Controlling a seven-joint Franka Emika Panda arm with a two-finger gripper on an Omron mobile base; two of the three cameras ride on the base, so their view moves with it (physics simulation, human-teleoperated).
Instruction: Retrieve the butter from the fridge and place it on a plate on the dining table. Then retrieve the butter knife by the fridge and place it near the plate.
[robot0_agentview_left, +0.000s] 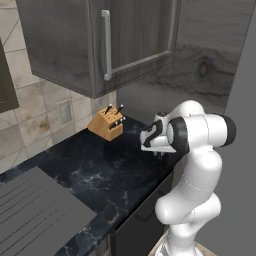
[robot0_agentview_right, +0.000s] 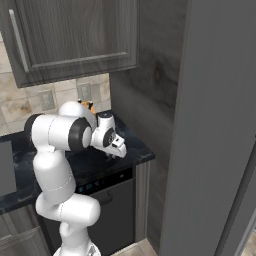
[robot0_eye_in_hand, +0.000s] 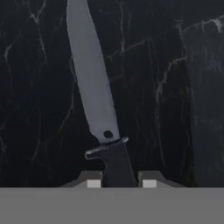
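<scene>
In the left base view, the white robot arm (robot0_agentview_left: 192, 165) rises from the lower right and bends over a black, white-veined marble counter (robot0_agentview_left: 95, 175). Its gripper (robot0_agentview_left: 159, 153) hangs low over the near edge of the counter, with the fingertips just showing below the hand. A tan wooden knife block (robot0_agentview_left: 106, 123) holding black-handled knives stands at the back of the counter, well apart from the gripper. A dark wood-grain cupboard (robot0_agentview_left: 100, 40) with a slim silver handle hangs above it, against a beige tiled wall (robot0_agentview_left: 30, 120).

In the right base view, the arm reaches from the lower left toward the counter's right end, where the gripper (robot0_agentview_right: 116, 151) points down at the dark marble. The tall grey fridge (robot0_agentview_right: 220, 125) takes up the right side, just beyond a dark wood panel beside the counter.

In the hand view, the butter knife (robot0_eye_in_hand: 98, 113) lies flat on the marble, its grey blade pointing away toward the top and its dark handle nearest the camera. The two fingertips (robot0_eye_in_hand: 93, 183) are drawn in narrowly, one on each side of the handle, clamping it.
</scene>
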